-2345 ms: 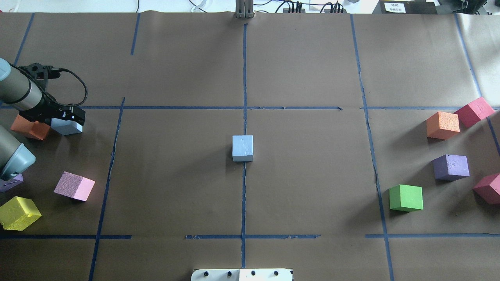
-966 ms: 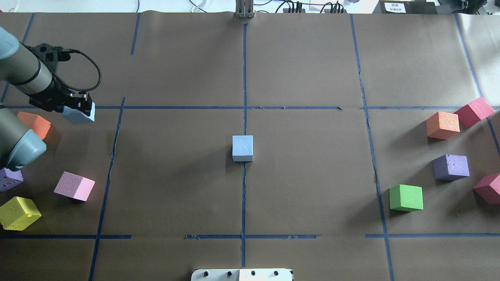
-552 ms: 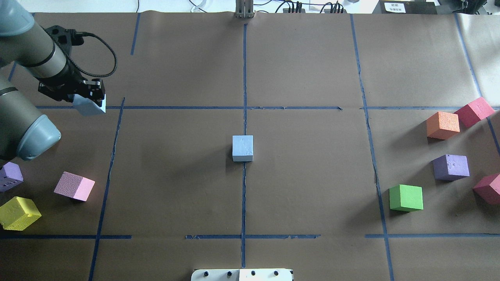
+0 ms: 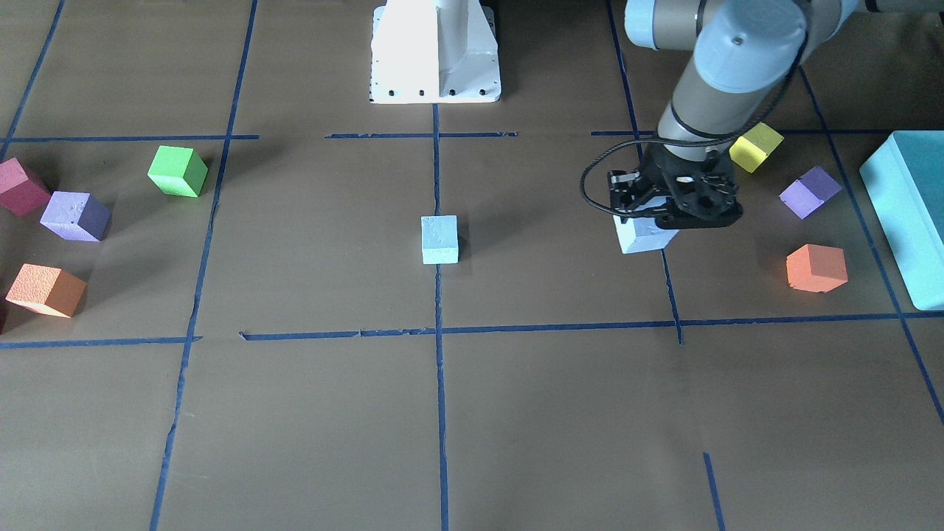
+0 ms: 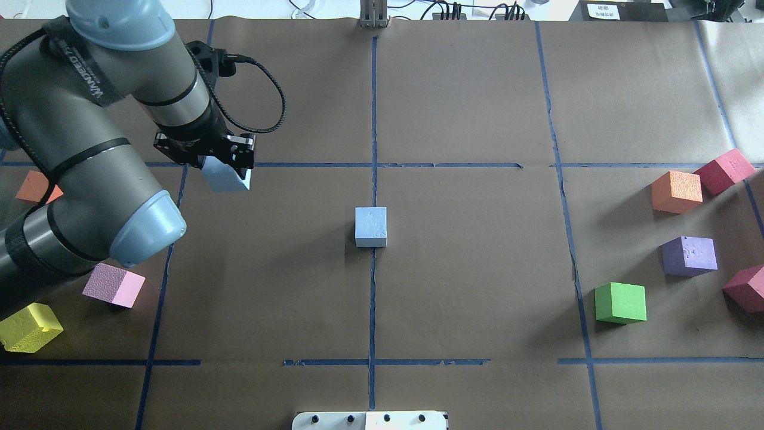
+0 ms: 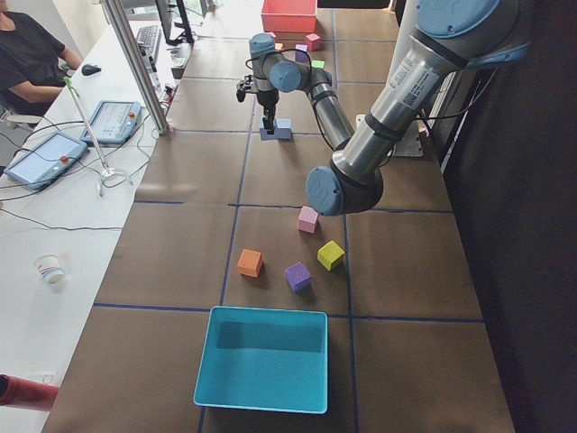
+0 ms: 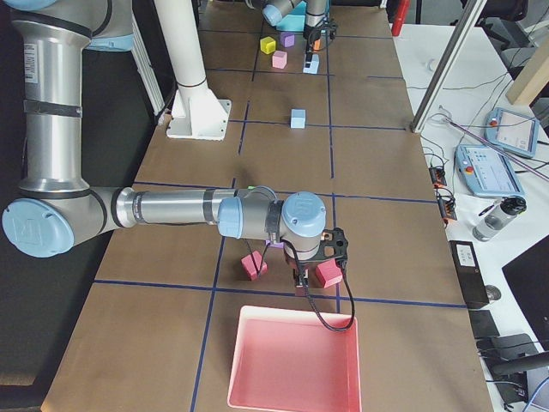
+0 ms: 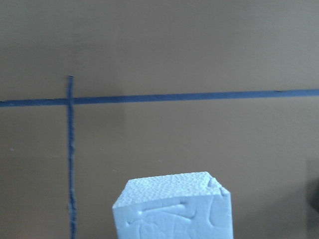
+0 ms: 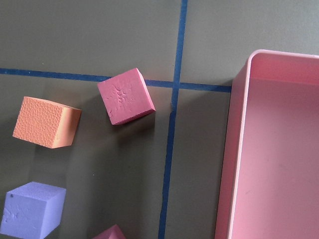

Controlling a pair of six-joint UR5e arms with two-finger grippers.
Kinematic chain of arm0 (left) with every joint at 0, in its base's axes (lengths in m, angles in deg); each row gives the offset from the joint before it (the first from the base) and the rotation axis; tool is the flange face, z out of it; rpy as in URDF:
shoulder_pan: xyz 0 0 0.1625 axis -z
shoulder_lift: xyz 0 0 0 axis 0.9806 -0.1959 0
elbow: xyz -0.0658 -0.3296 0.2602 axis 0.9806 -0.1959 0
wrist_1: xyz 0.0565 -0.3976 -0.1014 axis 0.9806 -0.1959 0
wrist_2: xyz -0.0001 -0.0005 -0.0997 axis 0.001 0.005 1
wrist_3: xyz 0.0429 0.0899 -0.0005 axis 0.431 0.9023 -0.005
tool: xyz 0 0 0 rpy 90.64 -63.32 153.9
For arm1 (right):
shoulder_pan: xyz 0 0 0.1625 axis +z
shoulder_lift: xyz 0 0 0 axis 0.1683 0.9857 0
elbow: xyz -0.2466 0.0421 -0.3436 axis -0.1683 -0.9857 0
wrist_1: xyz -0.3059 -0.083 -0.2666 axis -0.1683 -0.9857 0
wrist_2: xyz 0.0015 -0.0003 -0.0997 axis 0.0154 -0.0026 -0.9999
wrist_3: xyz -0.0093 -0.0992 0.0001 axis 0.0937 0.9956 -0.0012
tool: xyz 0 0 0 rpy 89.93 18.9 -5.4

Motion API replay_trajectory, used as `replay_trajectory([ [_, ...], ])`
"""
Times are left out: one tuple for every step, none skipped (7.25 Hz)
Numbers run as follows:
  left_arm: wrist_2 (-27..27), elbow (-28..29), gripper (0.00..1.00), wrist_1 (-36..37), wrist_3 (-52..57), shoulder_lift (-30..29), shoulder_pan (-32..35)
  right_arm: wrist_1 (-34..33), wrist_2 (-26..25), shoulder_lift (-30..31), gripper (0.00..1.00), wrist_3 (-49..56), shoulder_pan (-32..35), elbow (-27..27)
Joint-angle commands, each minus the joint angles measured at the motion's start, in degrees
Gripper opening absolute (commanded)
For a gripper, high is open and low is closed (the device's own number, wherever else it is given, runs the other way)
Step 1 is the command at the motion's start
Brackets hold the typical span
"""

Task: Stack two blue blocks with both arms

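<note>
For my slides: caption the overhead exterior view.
Left gripper holds one blue block aloft, left of the second blue block on the centre tape line.

Left end effector (image 5: pixel 222 165) hangs downward, clamped on blue block (image 5: pixel 227 181); right arm (image 7: pixel 171 208) stretches out low.

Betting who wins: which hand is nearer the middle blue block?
Left. The left gripper hangs short of the middle blue block; the right gripper is far, by the pink tray.

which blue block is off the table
The block gripped in the left jaws, up in the air; the other block rests on the centre tape line.
</note>
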Motion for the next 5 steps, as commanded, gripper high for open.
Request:
replay_trajectory([
  [-3.0, 8.9, 0.01, -0.1, -5.1, -10.3, -4.7, 0.3, 0.1, 1.6, 1.0, 0.0, 0.4, 0.1],
  [-3.5, 10.6, 0.01, -0.3, -6.8, -12.1, -6.7, 0.3, 0.1, 1.6, 1.0, -0.3, 0.4, 0.2],
  [-7.0, 11.4, 0.01, -0.8, -7.5, -12.5, -9.5, 0.3, 0.1, 1.5, 1.0, -0.4, 0.4, 0.3],
  [-7.8, 13.5, 0.01, -2.6, -8.1, -13.2, -10.6, 0.3, 0.1, 1.5, 1.0, -0.4, 0.4, 0.3],
  [-7.8, 17.4, 0.01, -7.3, -8.2, -13.2, -10.9, 0.3, 0.1, 1.5, 1.0, -0.4, 0.4, 0.6],
])
